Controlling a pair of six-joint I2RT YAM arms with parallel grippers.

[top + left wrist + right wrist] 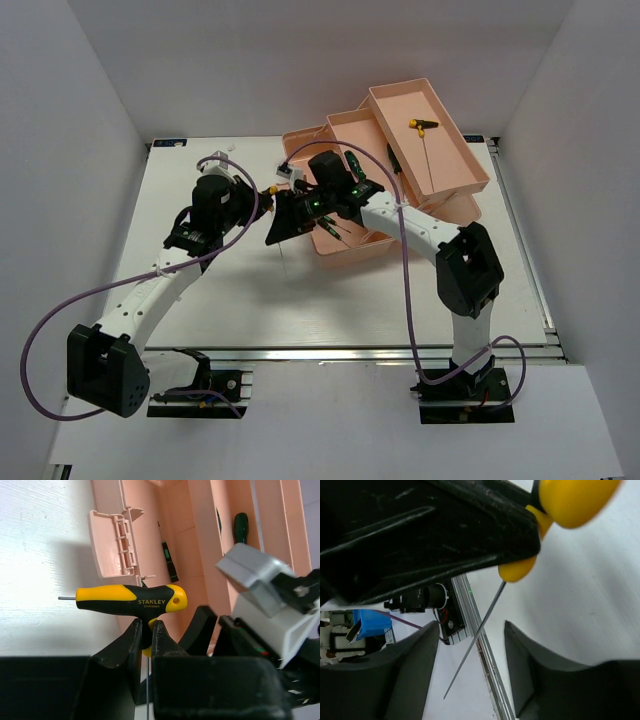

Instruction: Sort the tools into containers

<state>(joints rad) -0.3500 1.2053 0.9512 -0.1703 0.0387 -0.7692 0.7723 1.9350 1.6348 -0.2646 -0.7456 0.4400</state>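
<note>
The white table (300, 300) fills most of the overhead view. On it, the salmon-pink toolbox (350, 248) sits upper right of centre, with its trays fanned out toward the top right corner. Both of your arms reach in to meet just left of the box.

In the left wrist view, your left gripper (148, 625) is clamped narrow on the short stem of a yellow-and-black T-handle driver (130, 600). The handle lies crosswise above the fingertips, in mid-frame, just beside the toolbox's latch flap (112, 542).

Your right gripper (470, 630) stands wide and holds nothing. The driver's thin metal shaft (475, 640) runs diagonally through the gap between its fingers (420, 675), and touches neither of them as far as that view shows.

A second T-handle tool (422, 125) lies in the farthest tray, at the upper right of the overhead frame. A dark green screwdriver handle (241, 525) rests in a tray at the top right of the left wrist view.
</note>
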